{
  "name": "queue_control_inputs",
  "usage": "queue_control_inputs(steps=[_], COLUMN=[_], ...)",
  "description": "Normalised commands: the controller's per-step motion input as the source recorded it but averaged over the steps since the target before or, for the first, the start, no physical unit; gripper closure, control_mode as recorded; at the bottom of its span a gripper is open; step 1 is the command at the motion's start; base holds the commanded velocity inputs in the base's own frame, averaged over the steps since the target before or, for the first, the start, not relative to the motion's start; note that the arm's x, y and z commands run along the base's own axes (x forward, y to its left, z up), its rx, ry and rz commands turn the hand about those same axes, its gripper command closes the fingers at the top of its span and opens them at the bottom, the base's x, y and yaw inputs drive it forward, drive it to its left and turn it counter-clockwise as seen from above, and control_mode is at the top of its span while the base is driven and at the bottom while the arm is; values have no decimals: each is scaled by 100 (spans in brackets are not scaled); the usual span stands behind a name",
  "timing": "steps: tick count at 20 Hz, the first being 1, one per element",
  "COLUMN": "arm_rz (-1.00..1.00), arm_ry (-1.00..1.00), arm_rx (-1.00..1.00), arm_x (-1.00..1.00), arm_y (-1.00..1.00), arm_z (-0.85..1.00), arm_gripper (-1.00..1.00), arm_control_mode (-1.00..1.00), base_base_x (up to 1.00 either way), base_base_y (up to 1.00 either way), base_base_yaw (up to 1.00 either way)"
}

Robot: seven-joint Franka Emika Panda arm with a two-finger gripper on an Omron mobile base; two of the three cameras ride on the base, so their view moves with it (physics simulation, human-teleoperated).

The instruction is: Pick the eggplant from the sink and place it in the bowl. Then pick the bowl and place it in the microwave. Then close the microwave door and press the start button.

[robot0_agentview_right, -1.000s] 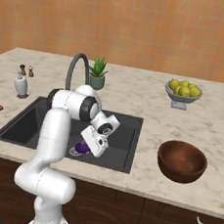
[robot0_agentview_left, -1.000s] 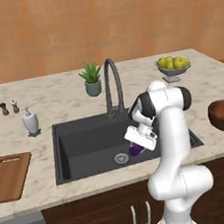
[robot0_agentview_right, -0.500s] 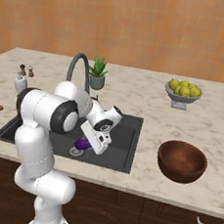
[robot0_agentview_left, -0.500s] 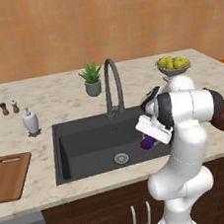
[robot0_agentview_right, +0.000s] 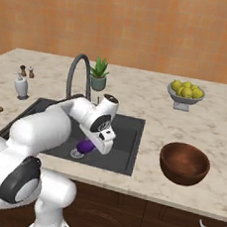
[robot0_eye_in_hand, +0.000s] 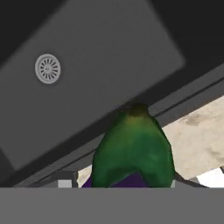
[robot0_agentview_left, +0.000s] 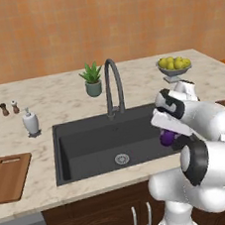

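Eggplant (robot0_eye_in_hand: pixel 133 153) seen closest in hand view, green stem cap toward camera, purple body clamped between gripper (robot0_agentview_right: pixel 89 145) jaws, held above sink (robot0_agentview_left: pixel 98 146) near its right rim. Judged light, firm, glossy skin slippery; grip across thick purple middle judged safest, cap avoided. Sink drain (robot0_agentview_left: pixel 121 159) below and left of eggplant. Wooden bowl (robot0_agentview_right: pixel 184 163) sits on counter right of sink, apart from it, open side up. Fruit bowl (robot0_agentview_right: pixel 186 92) behind it, farther from sink.
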Motion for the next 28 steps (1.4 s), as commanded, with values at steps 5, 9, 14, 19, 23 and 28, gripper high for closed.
queue_control_inputs(steps=[5,9,14,19,23,28], arm_rz=[8,1,-7,-13,-21,-6], arm_ry=[-13,-26,-15,0,1,0], arm_rx=[-26,-25,-4,-3,-8,0], arm_x=[-65,-22,-10,17,3,25], arm_y=[-56,-65,-89,-80,-72,-87], arm_z=[85,93,71,38,32,5], arm_gripper=[100,100,100,100,100,100], arm_control_mode=[-100,-100,-100,-100,-100,-100], base_base_x=[0,0,0,0,0,0], base_base_y=[0,0,0,0,0,0], base_base_yaw=[0,0,0,0,0,0])
